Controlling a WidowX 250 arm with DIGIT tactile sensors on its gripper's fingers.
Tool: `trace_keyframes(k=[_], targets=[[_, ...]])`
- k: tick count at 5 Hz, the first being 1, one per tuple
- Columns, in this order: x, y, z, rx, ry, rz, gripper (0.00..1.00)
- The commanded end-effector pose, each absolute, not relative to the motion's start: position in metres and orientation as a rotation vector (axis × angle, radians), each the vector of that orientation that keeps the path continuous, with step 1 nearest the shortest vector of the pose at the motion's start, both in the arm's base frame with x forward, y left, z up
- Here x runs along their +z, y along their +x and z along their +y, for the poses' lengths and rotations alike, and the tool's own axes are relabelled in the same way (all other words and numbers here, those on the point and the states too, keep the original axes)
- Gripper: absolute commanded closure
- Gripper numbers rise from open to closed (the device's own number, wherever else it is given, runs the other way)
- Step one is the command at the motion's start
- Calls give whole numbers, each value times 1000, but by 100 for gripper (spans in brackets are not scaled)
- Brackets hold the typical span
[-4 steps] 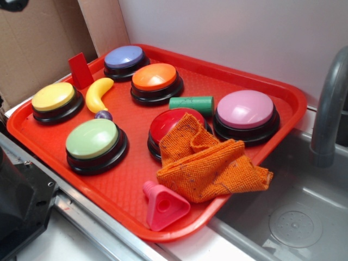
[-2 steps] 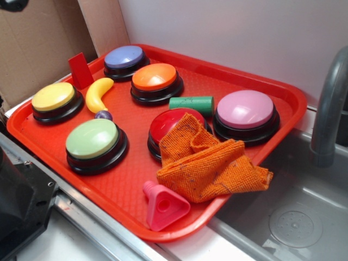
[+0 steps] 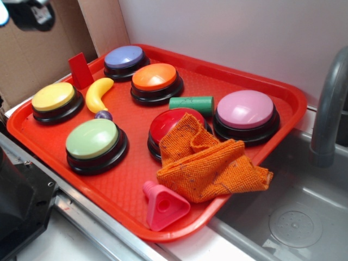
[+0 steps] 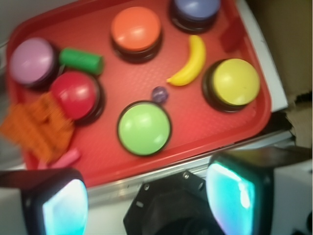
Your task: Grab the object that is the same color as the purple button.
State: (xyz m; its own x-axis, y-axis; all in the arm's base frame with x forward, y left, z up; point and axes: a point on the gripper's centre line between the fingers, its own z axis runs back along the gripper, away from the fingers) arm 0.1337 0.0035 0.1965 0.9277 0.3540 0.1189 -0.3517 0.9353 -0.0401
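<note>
The fingers [image 4: 146,196], two pads with glossy teal faces, stood spread apart and empty, high over the near edge of the pebbled red plastic tray [image 4: 195,132]. Beyond them and well below, the ball [image 4: 159,94], tiny, dark purple and shiny, lay on the tray touching the green dome's [image 4: 144,128] rim, below the curved banana's [image 4: 190,62] tip. The purple button [image 4: 196,7], a smooth dome on a black base, sat farthest off.

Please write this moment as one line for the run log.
phase: approach | claw: open, empty, above tray edge | target: purple ball between banana and green button | reference: purple button
</note>
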Motion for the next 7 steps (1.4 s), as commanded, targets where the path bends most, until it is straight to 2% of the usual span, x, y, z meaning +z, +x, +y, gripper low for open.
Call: trace_keyframes(k=[1,2,5,6,7], targets=[[146,160,26,690,15,-224,0],[125,172,39,766,57,-212,0],[57,197,52,812,45,-167,0],[42,202,49,806,58,-149,0],[29,206,44,786,30,-132,0]])
